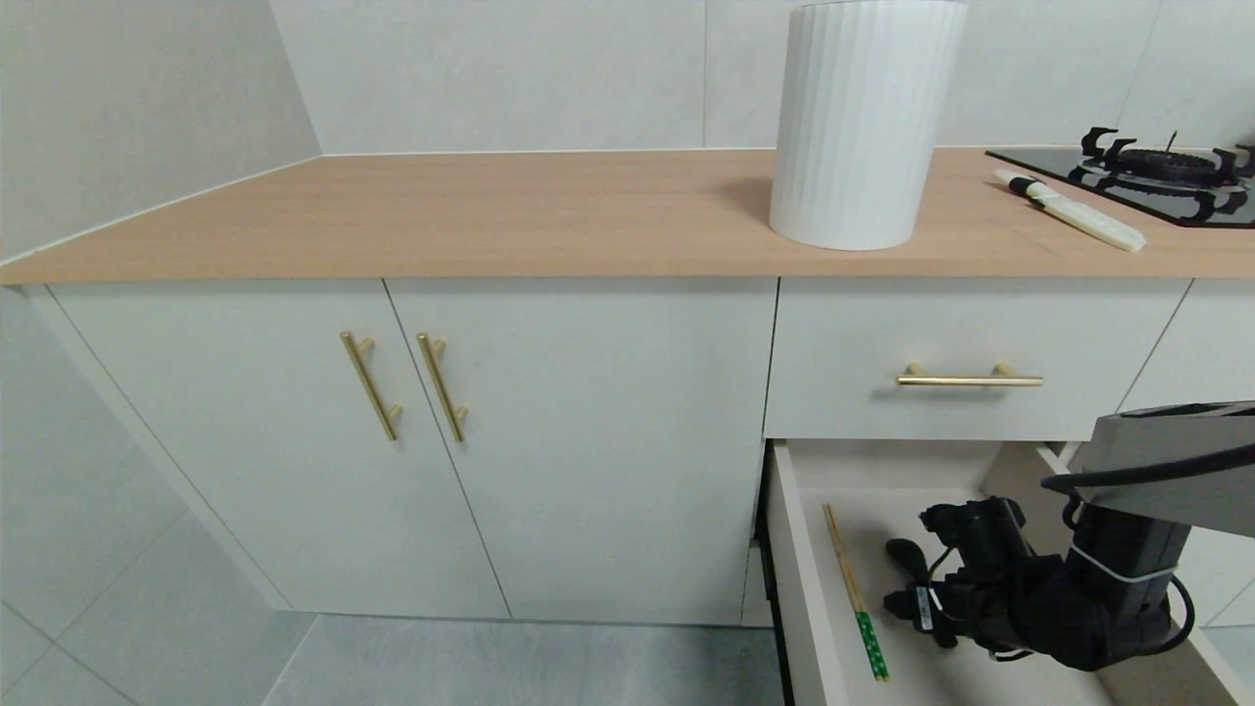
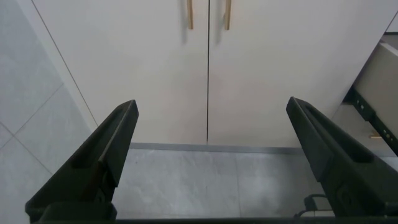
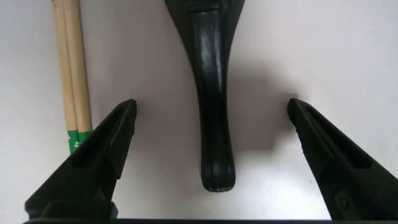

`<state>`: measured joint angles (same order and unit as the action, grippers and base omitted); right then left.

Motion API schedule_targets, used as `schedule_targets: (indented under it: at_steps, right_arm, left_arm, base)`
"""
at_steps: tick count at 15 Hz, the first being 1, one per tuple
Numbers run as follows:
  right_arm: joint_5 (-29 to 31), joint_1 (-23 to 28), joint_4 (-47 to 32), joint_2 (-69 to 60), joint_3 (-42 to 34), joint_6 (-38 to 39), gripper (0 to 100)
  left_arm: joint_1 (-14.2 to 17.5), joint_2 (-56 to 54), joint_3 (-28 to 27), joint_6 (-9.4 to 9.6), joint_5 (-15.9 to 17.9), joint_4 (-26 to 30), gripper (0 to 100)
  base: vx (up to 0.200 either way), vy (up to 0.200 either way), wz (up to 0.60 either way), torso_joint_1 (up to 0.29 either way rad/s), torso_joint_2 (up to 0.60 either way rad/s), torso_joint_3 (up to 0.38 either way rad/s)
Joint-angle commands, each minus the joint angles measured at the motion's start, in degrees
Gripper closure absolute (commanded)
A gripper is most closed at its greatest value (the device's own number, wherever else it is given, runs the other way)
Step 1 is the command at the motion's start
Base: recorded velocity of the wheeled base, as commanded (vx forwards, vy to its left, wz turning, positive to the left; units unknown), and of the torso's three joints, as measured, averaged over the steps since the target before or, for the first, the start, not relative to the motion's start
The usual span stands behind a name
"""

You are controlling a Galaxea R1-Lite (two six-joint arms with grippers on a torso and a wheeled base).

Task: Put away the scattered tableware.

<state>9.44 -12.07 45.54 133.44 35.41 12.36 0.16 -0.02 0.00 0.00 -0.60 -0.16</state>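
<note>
1. Two cabinet doors [image 1: 412,441] stand shut under the left part of the counter [image 1: 441,211]. Each has one gold handle [image 1: 371,384], so that makes two, side by side.
2. The left gripper [image 2: 210,106] faces these two doors, above the floor. Its two fingers [image 2: 106,155] are spread wide and hold nothing.
3. One tall white ribbed pot [image 1: 855,127] stands on the counter, right of the middle.
4. There are two drawers below it. The top drawer [image 1: 971,324] is shut and has one gold bar handle [image 1: 969,379]. The bottom drawer [image 1: 799,569] is pulled out.
5. Two chopsticks [image 1: 855,593] lie in the open drawer near its left wall, with their green ends toward the drawer front. The head view gives their whole length. The right wrist view, from close up, shows the two sticks [image 3: 71,68] touching side by side.
6. One black spoon [image 1: 907,559] lies just right of them on the drawer floor.
7. The right gripper [image 3: 210,104] is over the spoon's handle [image 3: 211,93]. Its fingers are spread apart, one on each side, and do not touch it.
8. One long wrapped thing [image 1: 1069,209] lies near the counter's right end, beside one black stove [image 1: 1167,176].
</note>
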Motion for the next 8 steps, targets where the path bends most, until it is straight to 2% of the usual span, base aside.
schedule_targets:
  at_steps: [1, 3, 7, 8]
  right_arm:
    - [-0.3, 0.0, -0.1, -8.5, -2.5, -0.2, 0]
    - [-0.5, 0.0, -2.9, -18.7, -3.8, -0.3, 0]
    - [-0.6, -1.6, -24.2, -39.0, 0.0, -0.4, 0]
    - [-0.6, -2.4, -29.5, -43.1, 1.4, -0.4, 0]
  left_arm:
    - [0.0, 0.0, 0.0, 0.00, 0.0, 0.0, 0]
    - [0.0, 0.0, 0.0, 0.00, 0.0, 0.0, 0]
    - [0.0, 0.0, 0.0, 0.00, 0.0, 0.0, 0]
    - [0.0, 0.0, 0.0, 0.00, 0.0, 0.0, 0]
  base:
    - [0.000, 0.000, 0.00, 0.000, 0.00, 0.000]
    - [0.000, 0.000, 0.00, 0.000, 0.00, 0.000]
    - [0.000, 0.000, 0.00, 0.000, 0.00, 0.000]
    - [-0.200, 0.000, 0.00, -0.002, 0.01, 0.002]
